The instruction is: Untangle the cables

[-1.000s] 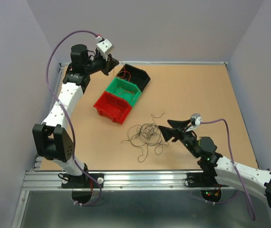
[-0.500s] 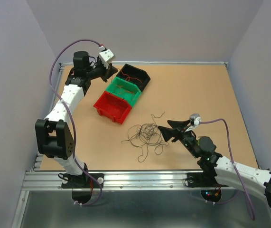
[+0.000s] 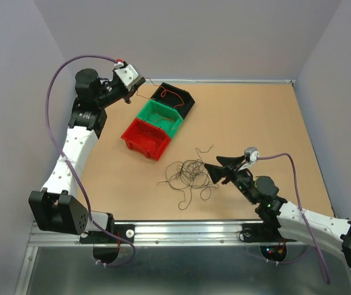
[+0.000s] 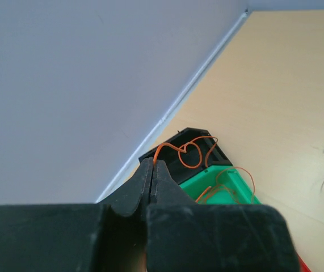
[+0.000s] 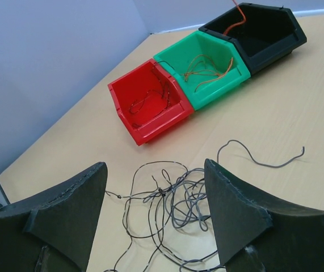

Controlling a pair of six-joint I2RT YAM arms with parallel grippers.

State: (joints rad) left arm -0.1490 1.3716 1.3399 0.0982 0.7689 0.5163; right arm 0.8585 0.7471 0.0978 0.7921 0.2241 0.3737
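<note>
Right pincer point(image 3: 209, 171) is hovering low over the counter point(image 3: 255, 117) with its jaws standing wide apart and gripping nothing. It is pointing at the tangle of dark cables point(image 3: 189, 173), which is lying just beyond its tips, close but not touching. The strands are crossing so thickly that single ones are hard to follow. One loose dark strand point(image 3: 205, 149) is curling on the counter just behind the tangle.

Farther back, three bins are sitting in a touching diagonal row. The red bin point(image 3: 139, 145) is holding thin dark wires, the green bin point(image 3: 174, 130) thin orange ones, and the black bin point(image 3: 189, 103) is standing farthest back.

Left pincer point(image 3: 141, 81) is hanging beside the black bin, its jaws pressed together. An orange-red cable point(image 4: 180, 148) is looping from its tips into that bin, and seems to be pinched there.
</note>
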